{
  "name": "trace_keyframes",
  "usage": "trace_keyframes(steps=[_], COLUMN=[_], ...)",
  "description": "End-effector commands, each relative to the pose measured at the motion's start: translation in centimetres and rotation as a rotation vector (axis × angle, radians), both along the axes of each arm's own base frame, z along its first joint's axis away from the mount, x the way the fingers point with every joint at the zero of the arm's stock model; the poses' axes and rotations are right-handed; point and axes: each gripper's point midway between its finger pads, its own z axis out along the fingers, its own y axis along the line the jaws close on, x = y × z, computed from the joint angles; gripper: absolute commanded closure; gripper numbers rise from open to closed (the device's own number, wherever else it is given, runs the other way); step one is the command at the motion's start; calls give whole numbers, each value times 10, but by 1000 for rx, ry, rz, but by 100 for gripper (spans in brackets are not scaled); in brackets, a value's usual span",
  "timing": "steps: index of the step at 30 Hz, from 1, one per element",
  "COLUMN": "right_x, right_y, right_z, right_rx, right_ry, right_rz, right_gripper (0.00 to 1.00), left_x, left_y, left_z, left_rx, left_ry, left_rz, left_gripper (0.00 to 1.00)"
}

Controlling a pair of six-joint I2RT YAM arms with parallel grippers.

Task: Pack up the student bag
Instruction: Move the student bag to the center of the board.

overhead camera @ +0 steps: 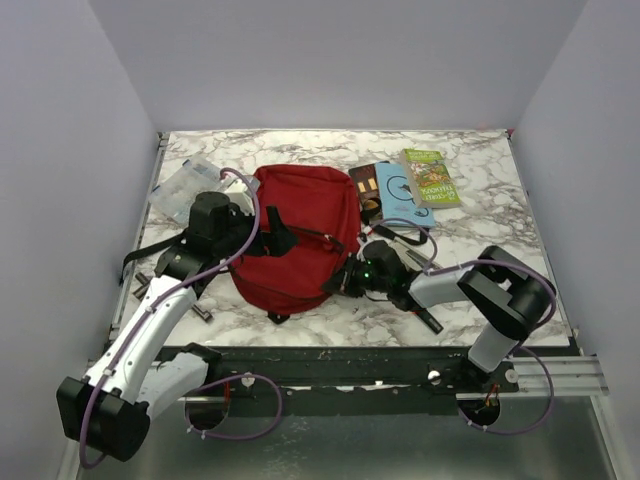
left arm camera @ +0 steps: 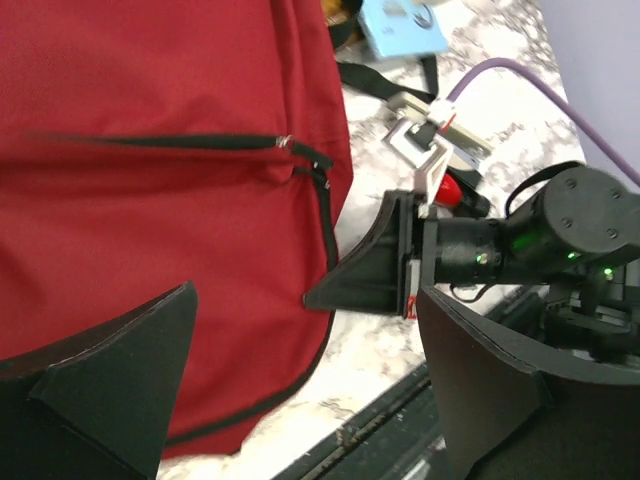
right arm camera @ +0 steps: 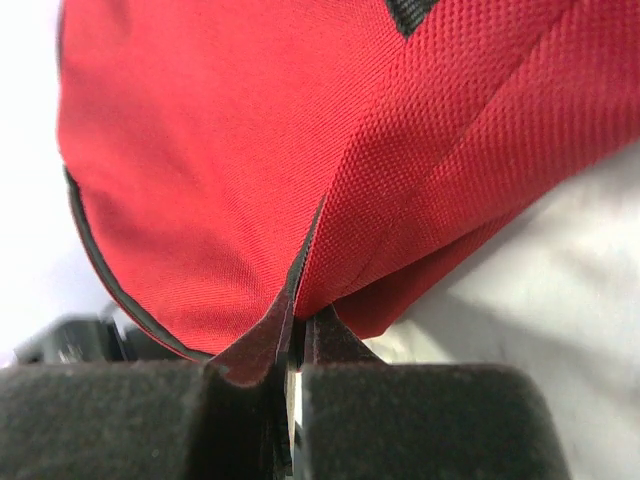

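The dark red student bag (overhead camera: 300,235) lies flat in the middle of the marble table, with its black zipper (left arm camera: 200,141) shut and the pulls toward the right side. My right gripper (overhead camera: 338,282) is shut on the bag's right edge, pinching the red fabric at the seam (right arm camera: 298,335). It also shows in the left wrist view (left arm camera: 365,275). My left gripper (overhead camera: 245,232) hovers over the bag's left part, open and empty (left arm camera: 305,330). The bag takes up about the left half of the left wrist view (left arm camera: 150,200) and fills the right wrist view (right arm camera: 220,150).
A clear plastic case (overhead camera: 190,188) lies at the back left. A dark book (overhead camera: 367,190), a light blue book (overhead camera: 400,195) and a green book (overhead camera: 432,177) lie at the back right. Black straps (overhead camera: 150,255) trail left of the bag; a buckle (left arm camera: 430,135) lies right of it.
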Motion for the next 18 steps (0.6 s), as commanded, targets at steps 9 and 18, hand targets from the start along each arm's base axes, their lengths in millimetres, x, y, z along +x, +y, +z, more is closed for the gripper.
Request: trace_keyframes(steps=[9,18], right_x=[-58,-15], right_y=[-54,-75], right_z=[-8,29], right_rx=[-185,-143], right_ry=[-11,-89], right_rz=[78,-127], right_gripper=[37,25], left_x=[-6,6], left_y=[-71,-106], left_z=[-19,-29], left_rx=[-69,109], left_ry=[107,97], left_rz=[-68,-86], left_gripper=[12,17])
